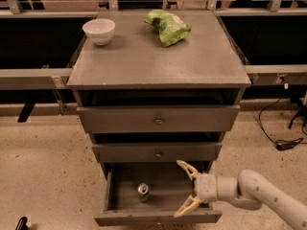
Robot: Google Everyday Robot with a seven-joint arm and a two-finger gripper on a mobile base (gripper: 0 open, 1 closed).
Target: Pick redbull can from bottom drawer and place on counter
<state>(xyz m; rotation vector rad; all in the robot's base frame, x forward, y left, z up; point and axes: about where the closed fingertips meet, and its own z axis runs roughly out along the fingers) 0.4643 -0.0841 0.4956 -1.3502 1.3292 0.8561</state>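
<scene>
Lowest grey-painted wooden drawer (158, 219) is standing pulled out, wide and shallow. It is holding one thing: a small slim silver-blue drink can (143, 192), sitting upright on the drawer floor left of centre, pull-tab top facing up.

The robot's two-finger hand (177, 189) is hovering over the right part of the same drawer. Its pale curved fingers (186, 166) are spread wide and pinching nothing. The can is sitting off to the hand's left, near but apart, not between the fingers. The lower fingertip is overlapping the drawer's front edge; whether it is touching the wood is not clear. The light grey arm (261, 195) is showing at the lower right and getting cut off by the frame edge.

The middle grey drawer (157, 153) and top grey drawer (158, 120) are each showing a small round knob. The dark gaps above them are hiding whatever is inside.

The grey worn top surface (158, 61) of the cabinet is carrying a small white round bowl (99, 30) at back left and a crumpled green plastic bag (168, 26) at back centre-right, well apart. The bowl's inside is hard to make out.

Black cables (283, 143) are lying on the speckled floor at right. A dark object (21, 223) in the bottom-left corner is getting cut off — cannot tell what it is.
</scene>
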